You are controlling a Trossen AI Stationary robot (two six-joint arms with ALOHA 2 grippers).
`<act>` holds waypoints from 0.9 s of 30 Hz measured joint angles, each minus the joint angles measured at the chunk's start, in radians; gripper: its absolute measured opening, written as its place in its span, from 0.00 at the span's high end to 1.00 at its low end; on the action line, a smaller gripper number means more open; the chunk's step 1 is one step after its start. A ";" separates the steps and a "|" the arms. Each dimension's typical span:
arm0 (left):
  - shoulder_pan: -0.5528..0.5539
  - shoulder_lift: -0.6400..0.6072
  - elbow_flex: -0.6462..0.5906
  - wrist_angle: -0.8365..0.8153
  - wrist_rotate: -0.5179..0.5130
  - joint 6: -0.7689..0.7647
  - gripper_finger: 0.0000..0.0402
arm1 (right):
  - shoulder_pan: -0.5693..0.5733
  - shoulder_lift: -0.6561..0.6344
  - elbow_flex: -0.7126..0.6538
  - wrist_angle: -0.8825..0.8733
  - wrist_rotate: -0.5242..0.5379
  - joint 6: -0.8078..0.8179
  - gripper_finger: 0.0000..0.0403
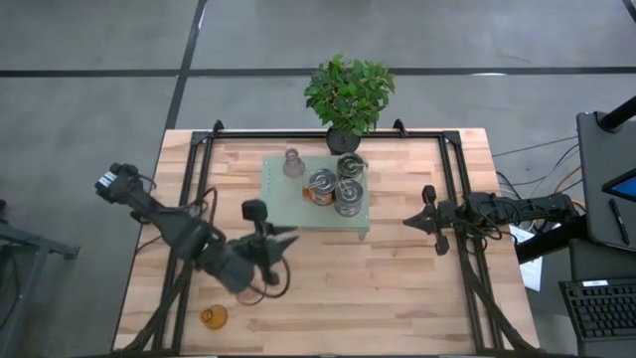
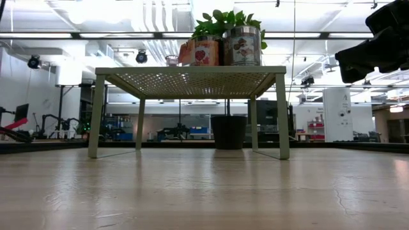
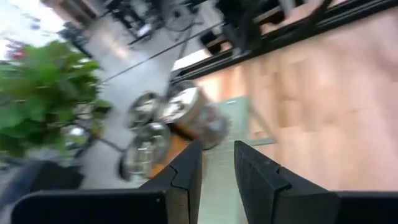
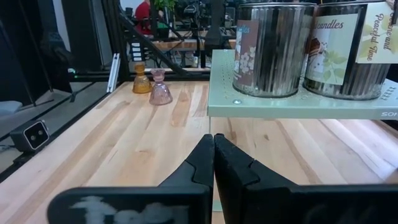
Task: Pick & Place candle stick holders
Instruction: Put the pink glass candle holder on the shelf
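Note:
Three shiny silver holders (image 1: 338,184) stand on the pale green perforated stand (image 1: 283,204), together with one pinkish glass holder (image 1: 293,164). Two of the silver ones also show in the right wrist view (image 4: 270,50). An amber glass holder (image 1: 213,316) stands on the table near the front left. In the right wrist view the amber holder (image 4: 142,79) has a second pinkish one (image 4: 160,88) beside it. My left gripper (image 3: 217,165) is open and empty at the stand's near left corner (image 1: 288,237). My right gripper (image 4: 214,152) is shut and empty to the right of the stand (image 1: 409,221).
A black-potted leafy plant (image 1: 348,94) stands at the table's far edge behind the stand. Black frame rails (image 1: 194,169) run along the table's left, right and far sides. Bare wood lies in front of the stand (image 1: 378,288).

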 joint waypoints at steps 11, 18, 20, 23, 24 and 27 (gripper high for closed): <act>-0.141 0.001 -0.004 -0.071 0.279 -0.269 0.78 | 0.000 0.000 0.000 0.000 0.000 0.000 0.98; -0.199 0.026 -0.005 -0.271 0.421 -0.602 0.78 | 0.000 0.000 0.000 0.000 0.000 0.001 0.98; -0.212 0.033 -0.005 -0.326 0.455 -0.706 0.78 | 0.000 0.000 0.000 0.000 0.000 -0.003 0.98; -0.235 0.052 -0.013 -0.376 0.476 -0.813 0.78 | 0.000 0.000 0.000 0.000 0.000 0.002 0.98; -0.242 0.058 -0.021 -0.376 0.488 -0.826 0.78 | 0.000 0.000 0.000 0.000 0.000 0.002 0.98; -0.258 0.080 -0.042 -0.382 0.554 -0.832 0.78 | 0.000 0.000 0.000 0.000 0.000 -0.002 0.98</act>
